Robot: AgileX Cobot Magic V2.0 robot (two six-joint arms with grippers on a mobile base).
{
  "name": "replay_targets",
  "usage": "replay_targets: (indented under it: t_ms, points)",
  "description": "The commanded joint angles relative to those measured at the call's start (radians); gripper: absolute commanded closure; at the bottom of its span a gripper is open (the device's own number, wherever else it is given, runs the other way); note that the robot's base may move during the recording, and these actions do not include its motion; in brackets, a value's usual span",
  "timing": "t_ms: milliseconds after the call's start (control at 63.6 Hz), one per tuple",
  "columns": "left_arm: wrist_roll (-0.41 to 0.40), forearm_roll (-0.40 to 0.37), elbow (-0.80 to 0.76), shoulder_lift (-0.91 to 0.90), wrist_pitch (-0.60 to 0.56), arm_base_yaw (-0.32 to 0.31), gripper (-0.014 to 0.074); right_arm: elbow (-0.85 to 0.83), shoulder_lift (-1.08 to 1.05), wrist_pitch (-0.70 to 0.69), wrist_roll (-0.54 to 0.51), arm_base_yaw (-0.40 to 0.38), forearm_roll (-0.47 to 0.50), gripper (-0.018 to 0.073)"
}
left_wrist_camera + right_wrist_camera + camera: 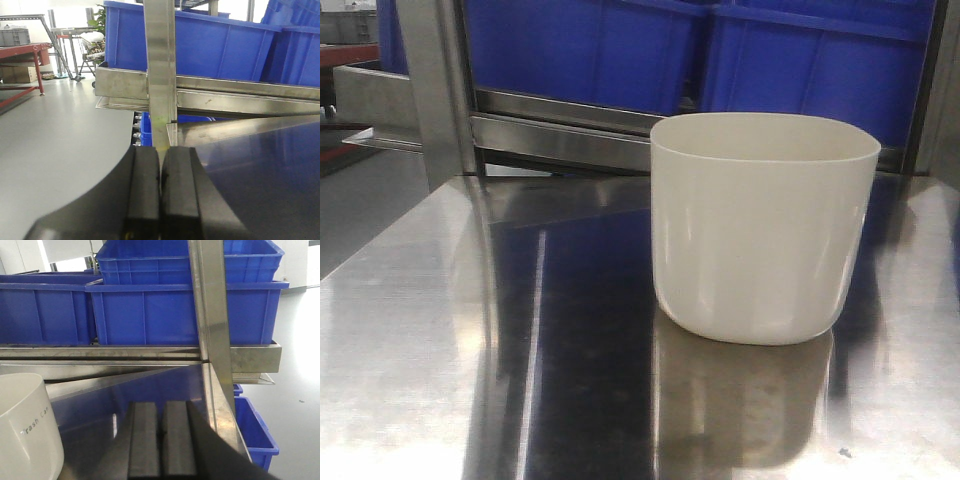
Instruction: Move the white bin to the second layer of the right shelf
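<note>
Exterior front-facing view: a cream-white smooth plastic bin [763,230] with a rounded-square mouth and walls tapering to a rounded base stands upright on a mirror-like stainless-steel tabletop [440,330], right of centre and well short of the table's far edge. Its reflection shows in the steel just in front of it. No gripper touches the bin in this view. Behind the table runs a stainless-steel rack level [560,135] with a flat front lip, carrying large blue rectangular plastic crates [590,45]. A square-section steel upright post [435,90] rises at the left.

Left wrist-mounted view: the left gripper [161,152] has its two black fingers [144,195] pressed together, with only a hairline seam between the pads and nothing held. It sits over the table's left edge, in line with the post [160,75]. The grey floor [55,150] lies to its left and the dark tabletop [260,180] to its right. The bin does not appear in this view.

Right wrist-mounted view: the right gripper [161,407] is likewise closed, pads meeting and empty, above the tabletop [150,390]. The bin [25,430] sits to its left at the frame's lower corner, apart from the fingers, and grey lettering reading "Trash Can" shows on its wall. Blue crates [180,315] stand on the rack level [100,352] beyond. Another blue crate [255,432] lies lower, to the right of a second post [215,315].
</note>
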Motion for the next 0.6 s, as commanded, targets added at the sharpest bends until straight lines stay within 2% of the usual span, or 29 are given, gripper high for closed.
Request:
replay_targets:
  t_ms: [0, 582]
  points:
    - [-0.007, -0.008, 0.033, -0.017, -0.09, -0.003, 0.0512, -0.017, -0.02, -0.081, -0.002, -0.004, 0.001, 0.0504]
    - [-0.007, -0.008, 0.033, -0.017, -0.09, -0.003, 0.0512, -0.017, -0.02, -0.081, -0.002, -0.004, 0.001, 0.0504]
